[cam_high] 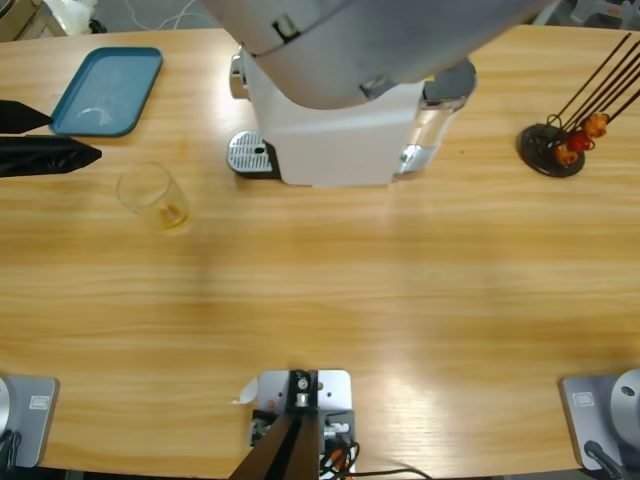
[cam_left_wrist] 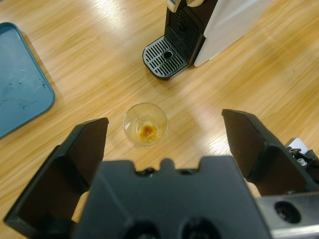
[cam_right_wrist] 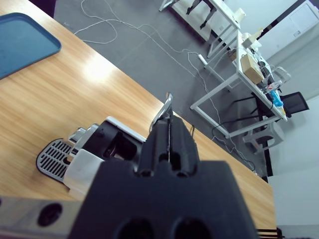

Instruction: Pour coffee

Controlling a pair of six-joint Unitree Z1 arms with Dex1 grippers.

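Observation:
A small clear glass tumbler stands on the wooden table, left of the middle, with a shallow pool of amber-brown coffee in its bottom. My left gripper comes in from the left edge, open, a little short of the glass. In the left wrist view the tumbler shows beyond the open left gripper, untouched, with the coffee inside. The white coffee machine stands behind it with its drip tray bare. Above the machine, my right gripper is shut, with a thin silver strip at its tips.
A blue tray lies at the far left corner. A black stand with orange capsules is at the far right. A large silver elbow hangs over the machine. Bare wood stretches across the near half of the table.

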